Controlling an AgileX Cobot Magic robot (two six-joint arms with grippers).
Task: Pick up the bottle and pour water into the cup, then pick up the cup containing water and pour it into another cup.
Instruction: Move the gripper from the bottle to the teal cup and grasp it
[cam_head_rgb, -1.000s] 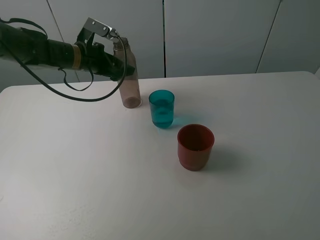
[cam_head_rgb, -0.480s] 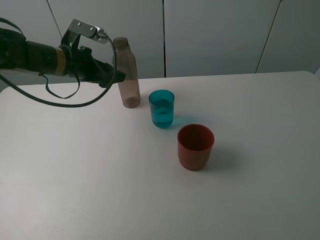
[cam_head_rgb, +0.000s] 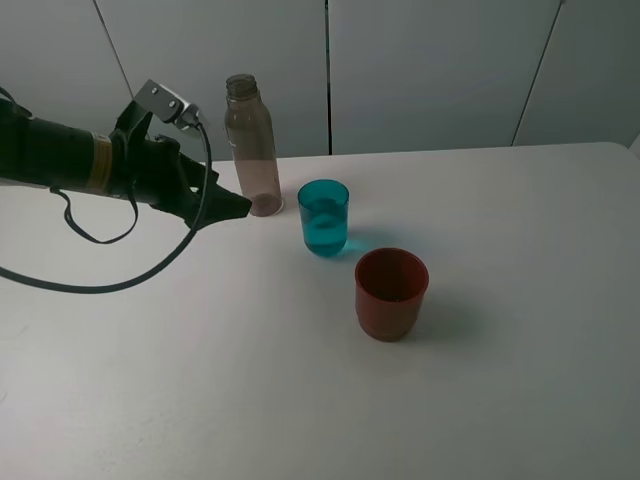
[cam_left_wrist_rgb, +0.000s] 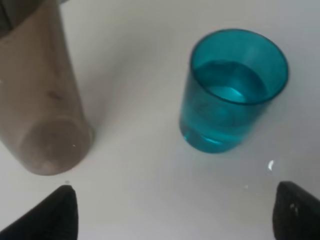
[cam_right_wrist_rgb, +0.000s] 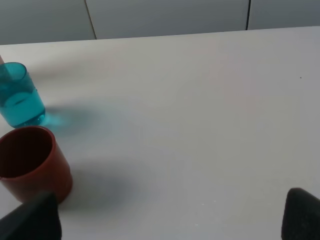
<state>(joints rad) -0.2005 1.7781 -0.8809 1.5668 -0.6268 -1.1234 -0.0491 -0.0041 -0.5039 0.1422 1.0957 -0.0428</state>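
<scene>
On the white desk (cam_head_rgb: 520, 330), the bottle (cam_head_rgb: 251, 150) stood upright, held by nothing.
The left jaws hovered apart just beside its base, gripping nothing. The teal cup (cam_head_rgb: 324, 217), partly filled with water, stood near the bottle, with the red cup (cam_head_rgb: 391, 293) nearer the camera. The right jaws were spread apart, empty.

Take the cup (cam_head_rgb: 324, 218), standing on the desk (cam_head_rgb: 500, 400) with water (cam_left_wrist_rgb: 232, 85) in it, as the landmark. The bottle (cam_head_rgb: 251, 150) stands upright to the cup's left and a little behind it, near but apart from it, while the wider cup (cam_head_rgb: 391, 294) stands to its right and in front of it, also near and not touching. The left pincer (cam_head_rgb: 235, 207) lies further left of the cup, just beside the bottle's base on its front-left side, with both bottle and cup beyond its tips.
</scene>
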